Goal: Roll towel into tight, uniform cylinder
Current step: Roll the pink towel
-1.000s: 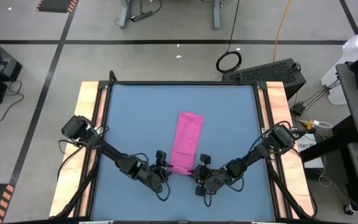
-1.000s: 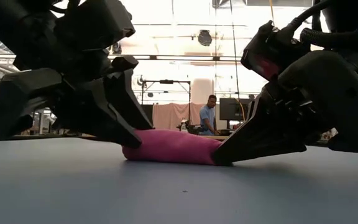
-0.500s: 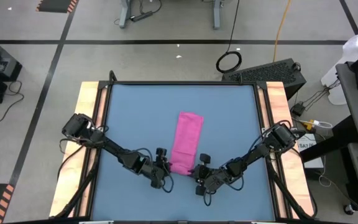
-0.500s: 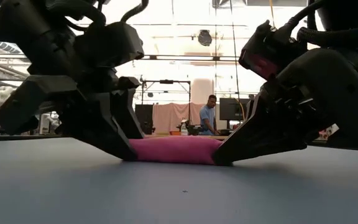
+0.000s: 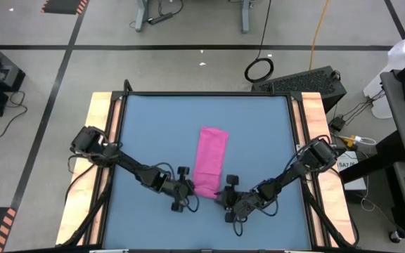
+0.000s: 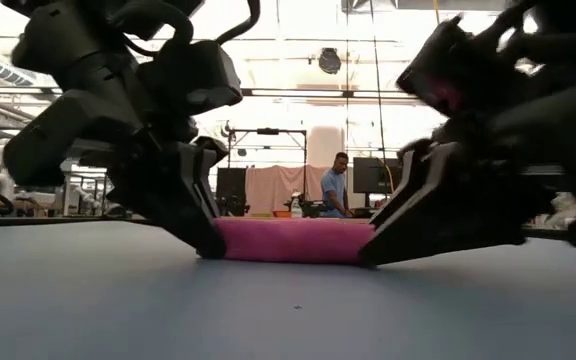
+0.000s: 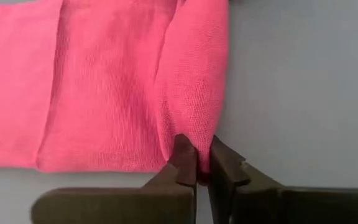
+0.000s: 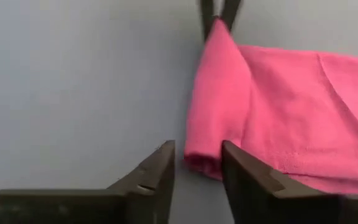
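The folded towel lies mid-desk. The left gripper pinches its near rolled edge, fingers pressed together on cloth; the right gripper straddles the opposite end, fingers spread.

The towel lies on the table as a long folded strip, running from the two pincers in the table's near half away toward the far edge. The left gripper sits at the strip's near left corner, its fingers pinched on the rolled edge there. The right gripper sits at the near right corner, its fingers standing astride the towel's corner. The rolled near edge spans the gap between the two pincers. Beyond them, far behind the table, a person stands in the room.
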Robot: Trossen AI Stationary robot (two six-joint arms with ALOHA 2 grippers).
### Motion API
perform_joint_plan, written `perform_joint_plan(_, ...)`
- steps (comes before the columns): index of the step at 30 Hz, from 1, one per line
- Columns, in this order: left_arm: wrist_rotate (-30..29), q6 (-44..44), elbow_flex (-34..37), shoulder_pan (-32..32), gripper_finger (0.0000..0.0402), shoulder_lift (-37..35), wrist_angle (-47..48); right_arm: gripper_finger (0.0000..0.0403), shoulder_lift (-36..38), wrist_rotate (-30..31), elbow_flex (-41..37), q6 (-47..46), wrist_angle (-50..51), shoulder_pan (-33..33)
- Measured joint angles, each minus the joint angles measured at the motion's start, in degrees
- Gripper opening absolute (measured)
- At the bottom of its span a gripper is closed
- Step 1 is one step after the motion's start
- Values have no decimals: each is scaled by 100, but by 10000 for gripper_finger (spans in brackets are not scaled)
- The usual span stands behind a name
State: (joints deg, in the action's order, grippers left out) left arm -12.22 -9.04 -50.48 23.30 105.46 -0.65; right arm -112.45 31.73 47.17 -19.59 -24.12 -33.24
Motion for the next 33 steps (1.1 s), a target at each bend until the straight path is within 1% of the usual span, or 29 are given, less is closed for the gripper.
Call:
perform_joint_plan(3, 360, -194, 0, -125, 21, -3, 40, 154, 115, 346, -2, 429, -64, -163)
perform_joint_plan(6, 852, -514, 2, -248, 34, -3, 80, 180, 124, 665, 3, 1227, -311, -347)
perform_joint_plan(9, 1241, -1012, 2, -429, 37, 5, 118, 194, 52, 696, 9, 1836, -703, -457)
perform_joint_plan(11, 1470, -1182, 3, -557, 38, 8, 122, 196, -30, 676, 14, 2011, -831, -456)
perform_joint_plan(16, 2030, -1295, 7, -812, 39, 13, 110, 190, -196, 730, 14, 2018, -797, -320)
perform_joint_plan(20, 2313, -1270, 9, -933, 39, 18, 83, 184, -196, 760, 14, 2082, -865, -227)
perform_joint_plan(24, 2370, -1269, 13, -1013, 39, 18, 85, 180, -196, 723, 14, 2063, -897, -122)
perform_joint_plan(28, 2502, -1268, 13, -1052, 39, 21, 70, 178, -196, 630, 16, 1757, -770, 17)
perform_joint_plan(33, 2574, -1258, 13, -1056, 40, 23, 68, 162, -194, 430, 16, 1377, -460, 104)
